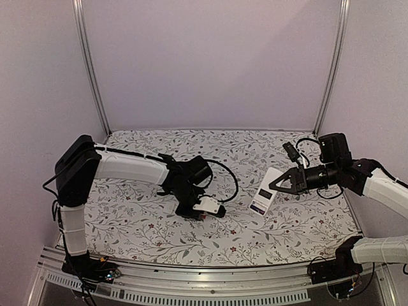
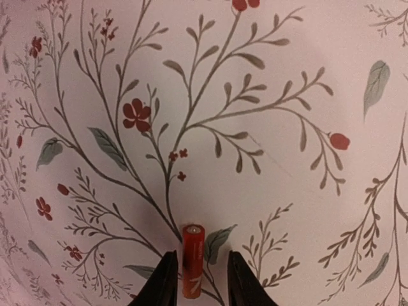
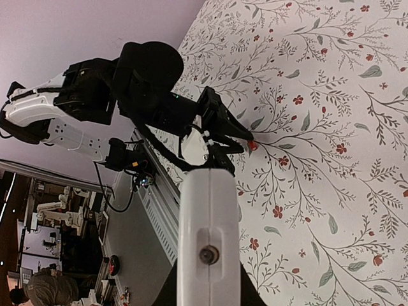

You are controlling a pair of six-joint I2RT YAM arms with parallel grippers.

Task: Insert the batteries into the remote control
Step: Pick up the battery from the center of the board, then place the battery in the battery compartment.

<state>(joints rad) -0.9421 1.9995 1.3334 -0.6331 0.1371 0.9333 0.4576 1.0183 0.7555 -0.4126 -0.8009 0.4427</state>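
The remote control [image 1: 262,198] is clamped between the right fingers [image 1: 284,182] at the right of the flower-patterned counter [image 1: 140,236], well apart from the battery. The top view shows it as a small white slab, tilted, with a dark patch at its lower end. From there I cannot tell whether that end touches the counter. The right wrist view looks along the remote's white body, where a small round fitting shows near the grip. A dark finger shows on each side of the body at the bottom edge of that view.

The reddish-orange battery [image 2: 193,260] lies on the counter near its middle, between the left fingers [image 2: 162,285]. The left wrist view alone shows this clearly. The fingers stand apart around the battery; the one on the left of the view is at its side, and a gap of bare cloth separates it from the other. In the top view the battery is only a red speck under the lowered left wrist. In the right wrist view it is a red dot at the tips of the left fingers, beyond the remote. The left arm reaches in low, bent at the elbow.
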